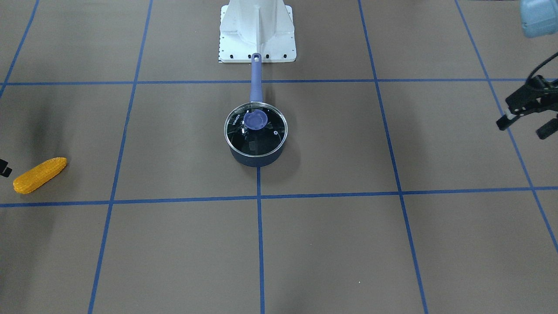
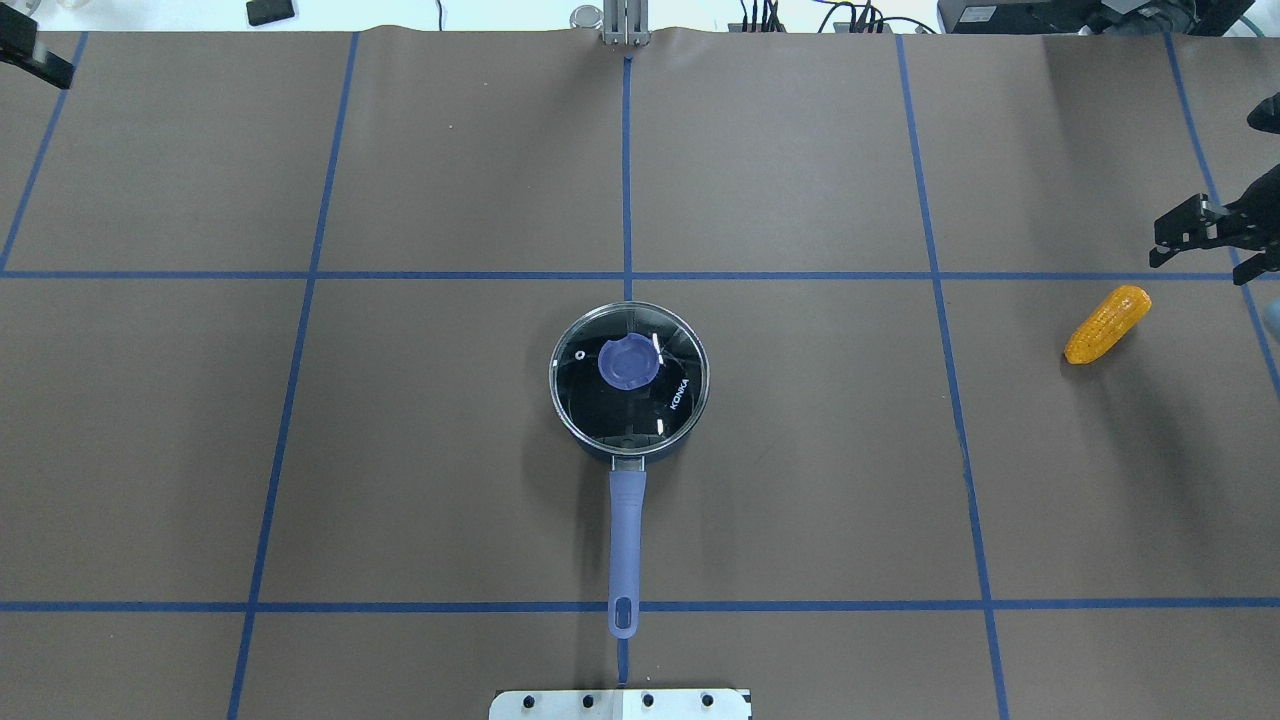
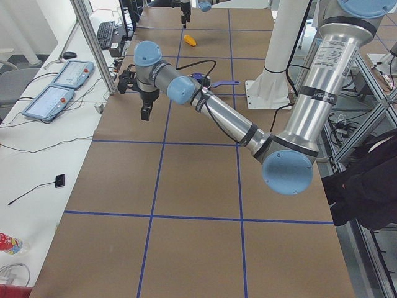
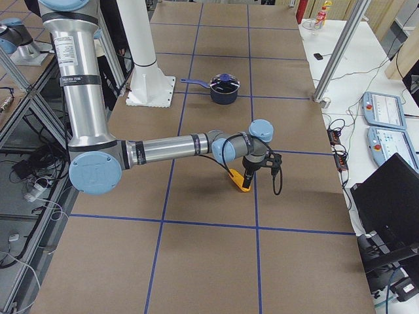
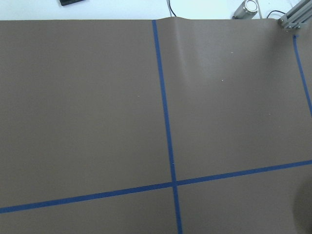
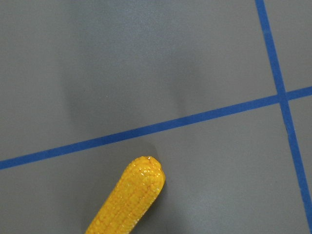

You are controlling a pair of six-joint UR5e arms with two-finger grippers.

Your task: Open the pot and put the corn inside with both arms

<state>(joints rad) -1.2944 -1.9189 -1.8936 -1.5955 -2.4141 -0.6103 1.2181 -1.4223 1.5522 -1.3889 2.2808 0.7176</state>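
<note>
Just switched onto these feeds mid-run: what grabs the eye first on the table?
The dark blue pot sits dead centre with its glass lid still on, handle pointing at the robot's base. The bright orange-yellow corn lies far out on the robot's right, the right gripper close by it; the left gripper hangs far out on the other side, fingers apart.

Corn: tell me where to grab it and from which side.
Grip the corn mid-length, coming straight down with the right gripper, jaws closing across its width. It lies flat on the table and tapers toward one end, so the thicker middle likely holds best.
</note>
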